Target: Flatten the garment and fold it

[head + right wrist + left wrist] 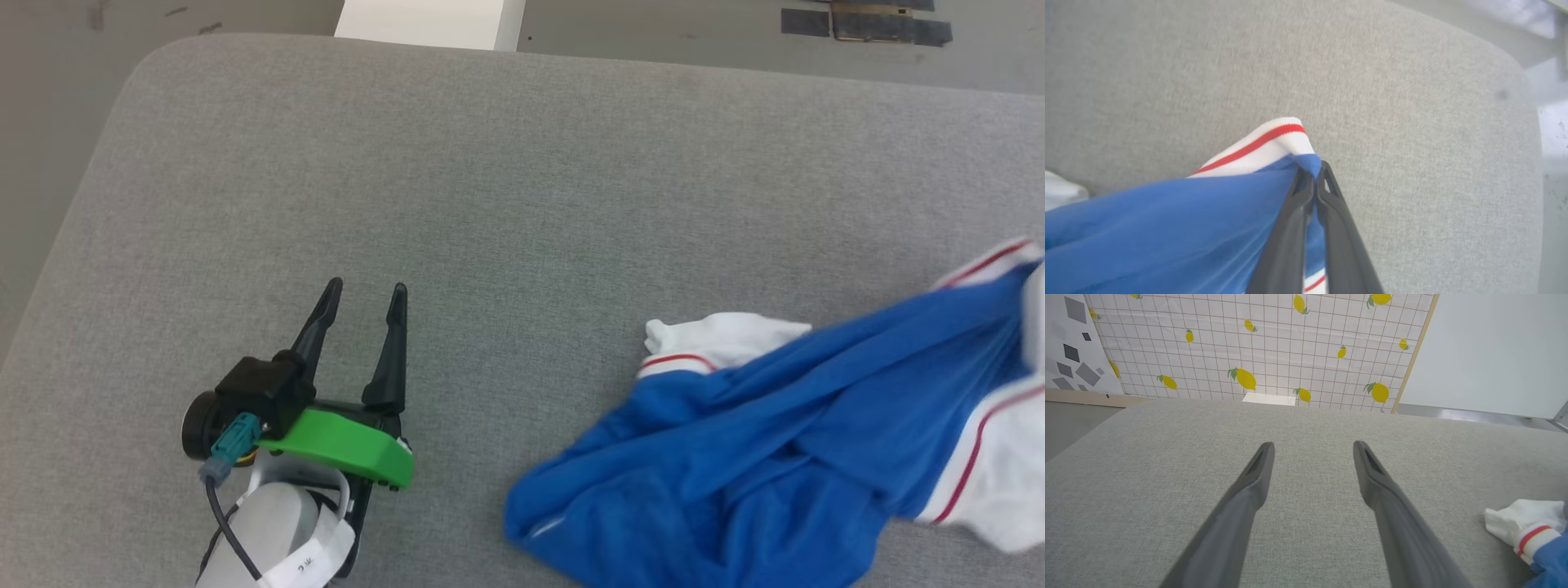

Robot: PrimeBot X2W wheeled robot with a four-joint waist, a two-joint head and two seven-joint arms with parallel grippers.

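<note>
The right gripper (1314, 173) is clamped shut on the T-shirt (1167, 228). Its two dark fingers (1290, 228) pinch a fold of blue jersey just beside a white band with a red stripe (1265, 143), and the cloth looks drawn taut toward that pinch. The left gripper (363, 290) stands wide open and holds nothing, low over the grey padded table (490, 163) at the lower left of the head view, fingers pointing away from the robot. The T-shirt (775, 441) lies crumpled on the right half of the table, wholly to the left gripper's right and well apart from it. Its bunched length runs on a slant, from a loose blue bulge near the bottom middle of the head view up toward the right edge, where the right gripper's hold would be. The part nearest the free gripper is a white sleeve (718, 335) with a red-striped cuff, which also shows at the right edge of the left wrist view (1523, 522). As I judge it, flattening has barely begun. With one corner already held on the right, the next move is for the right gripper to open and let go of the shirt, while the left stays open off to the left.
</note>
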